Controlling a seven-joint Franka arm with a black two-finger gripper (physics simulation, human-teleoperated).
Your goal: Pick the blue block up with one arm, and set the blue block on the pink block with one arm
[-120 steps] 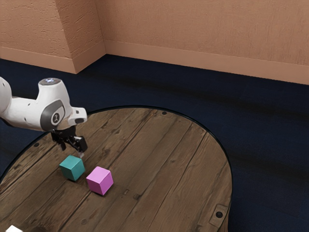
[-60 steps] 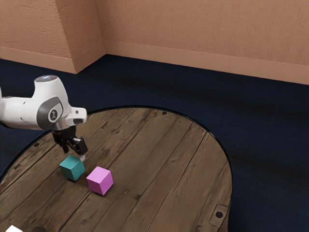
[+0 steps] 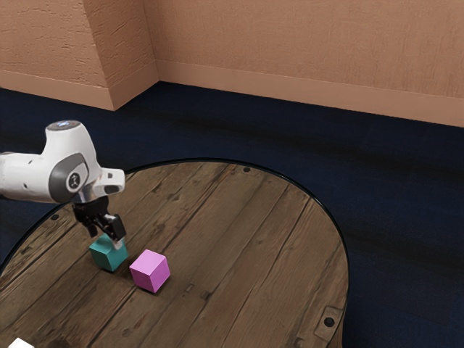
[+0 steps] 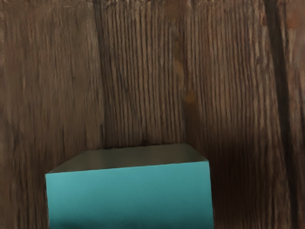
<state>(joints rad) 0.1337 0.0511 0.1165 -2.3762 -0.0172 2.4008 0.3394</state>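
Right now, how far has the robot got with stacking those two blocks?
Done: the approach. The gripper is right above the blue block. In hand: nothing is lifted, and the block sits on the table beside the pink block. Left: grasping, lifting, and setting it on the pink one.

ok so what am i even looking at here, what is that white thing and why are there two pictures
The white thing is a simulated robot arm. Its black tip, the end effector, is the part that grasps. One picture comes from a camera beside the arm, the other from a camera on its hand, looking down. On the round wooden table lie a blue block, teal in shade, and a pink block close beside it. The end effector sits right at the blue block's top, so the block looms large in the hand camera. Whether it grips the block yet, I cannot tell.
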